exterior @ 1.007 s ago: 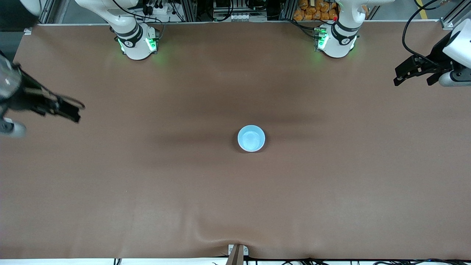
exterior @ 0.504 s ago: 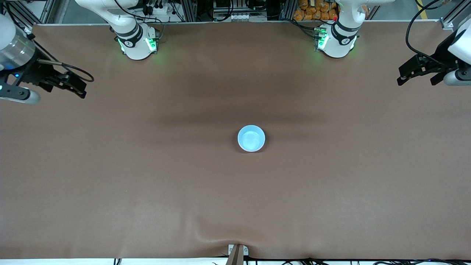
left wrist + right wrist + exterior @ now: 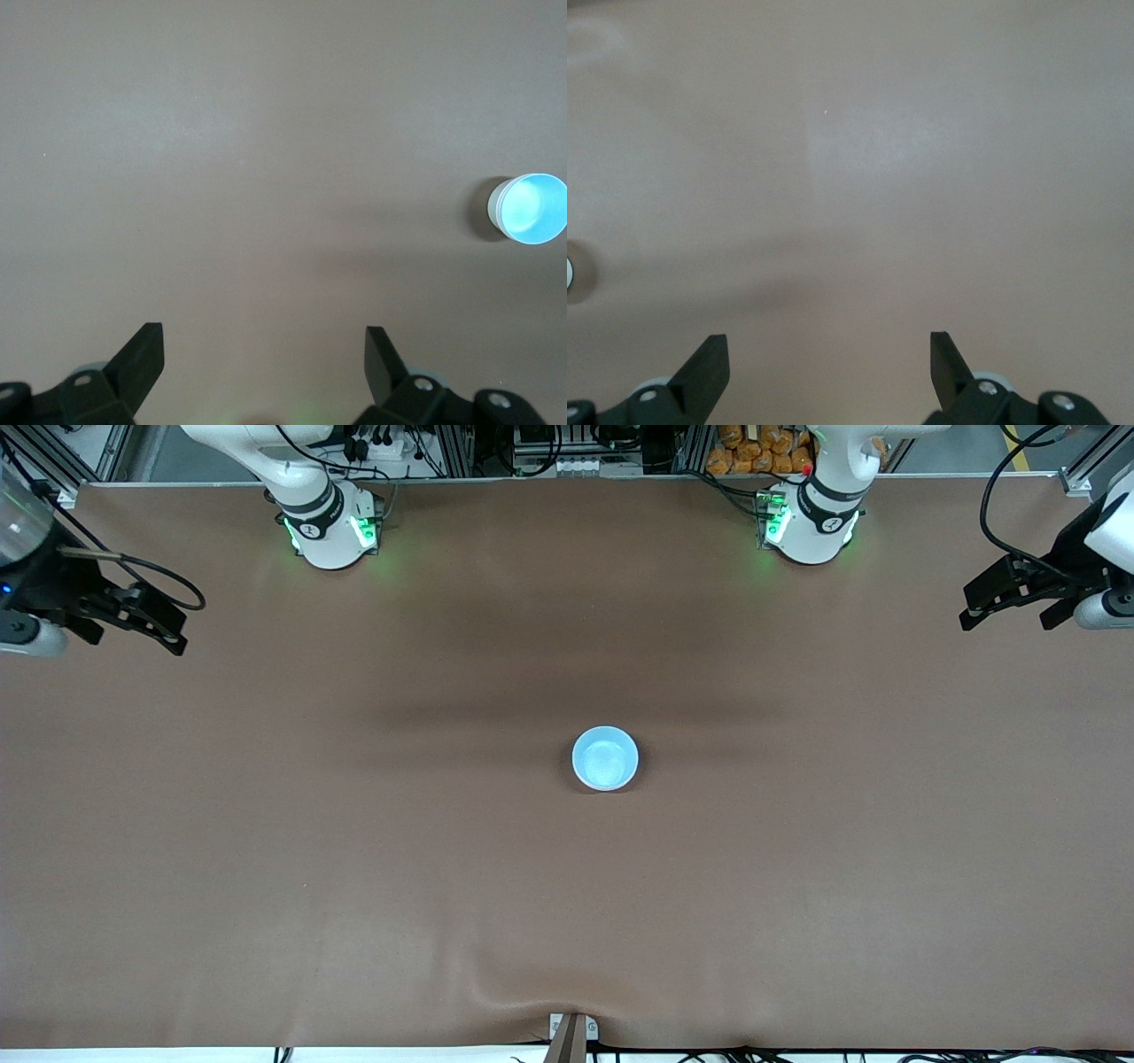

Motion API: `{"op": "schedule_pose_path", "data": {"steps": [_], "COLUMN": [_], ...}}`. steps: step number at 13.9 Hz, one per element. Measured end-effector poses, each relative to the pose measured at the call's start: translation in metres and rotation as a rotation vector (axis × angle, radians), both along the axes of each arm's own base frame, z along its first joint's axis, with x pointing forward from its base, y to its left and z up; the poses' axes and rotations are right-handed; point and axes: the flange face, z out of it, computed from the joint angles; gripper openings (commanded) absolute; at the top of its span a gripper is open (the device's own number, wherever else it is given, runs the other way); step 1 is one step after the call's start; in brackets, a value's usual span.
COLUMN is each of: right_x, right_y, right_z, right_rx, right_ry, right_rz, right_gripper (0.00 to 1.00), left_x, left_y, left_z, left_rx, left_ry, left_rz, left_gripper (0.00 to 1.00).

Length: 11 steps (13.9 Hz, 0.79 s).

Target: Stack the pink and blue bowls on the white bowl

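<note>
We see a light sky-blue bowl (image 3: 605, 758) on our plain brown table (image 3: 354, 824). Our grippers' fingers (image 3: 142, 354) are black.

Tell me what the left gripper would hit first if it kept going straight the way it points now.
Probably only the brown table. The left gripper is open and empty, and the blue bowl sits well off to one side of its line, though depth is hard to judge.
</note>
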Motion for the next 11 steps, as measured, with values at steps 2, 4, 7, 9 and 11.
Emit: {"op": "schedule_pose_path", "data": {"steps": [2, 4, 7, 9, 11], "right_x": [-0.002, -0.005, -0.007, -0.008, -0.008], "right_y": [-0.005, -0.014, -0.030, -0.030, -0.029], "right_z": [0.000, -0.003, -0.005, -0.005, -0.005], "right_rx": [0.002, 0.017, 0.033, 0.034, 0.038], "right_ry": [0.024, 0.063, 0.091, 0.094, 0.094], "right_rz": [0.007, 0.010, 0.052, 0.058, 0.061], "right_gripper": [1.00, 1.00, 1.00, 1.00, 1.00], "left_x": [-0.003, -0.003, -0.003, -0.003, -0.003], "left_y": [-0.003, -0.004, -0.004, -0.004, -0.002], "left_z": [-0.002, -0.002, -0.002, -0.002, -0.001], "left_rx": [0.002, 0.002, 0.002, 0.002, 0.002], "left_ry": [0.021, 0.025, 0.026, 0.026, 0.024], "left_rz": [-0.005, -0.007, -0.008, -0.008, -0.005], "left_gripper": [1.00, 1.00, 1.00, 1.00, 1.00]}}
